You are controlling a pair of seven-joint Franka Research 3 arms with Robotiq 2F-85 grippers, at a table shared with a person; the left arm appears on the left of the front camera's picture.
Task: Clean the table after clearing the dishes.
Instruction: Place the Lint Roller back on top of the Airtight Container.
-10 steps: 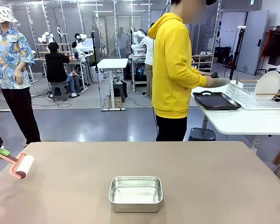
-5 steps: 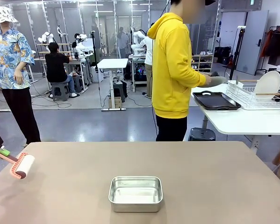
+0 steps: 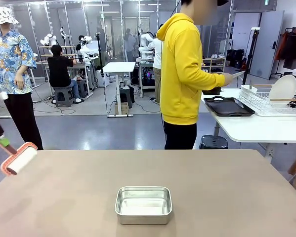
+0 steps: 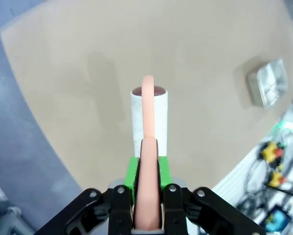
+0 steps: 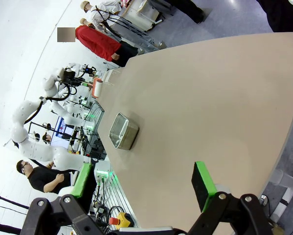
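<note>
Holding a lint roller (image 3: pixel 19 160) by its salmon handle, the left pincer (image 4: pixel 147 196) is clamped tight on that handle, green pads pressed to either side. In the front view the roller hangs over the counter's (image 3: pixel 227 187) far left corner, tilted, its white drum lifted well clear of the brown top, not touching it. The wrist view looks straight down the handle: the drum (image 4: pixel 149 117) lies directly ahead of the pincer, its long axis in line with the handle, with the bare counter spreading beyond it.

The right pincer (image 5: pixel 144 188) stands wide apart and grips nothing, hovering above the counter's near right edge. A small steel pan (image 3: pixel 143 204) sits near the middle of the near side, to the right of the roller and well apart from it.

The dishes are off the counter: a person (image 3: pixel 185 74) in a yellow hoodie stands at a white side table, far right, where a dark tray (image 3: pixel 228 106) lies beside a wire rack (image 3: pixel 271 101).

The left arm is clearly the one placed to roll; the drum must come down flat and travel rightward across the top.
</note>
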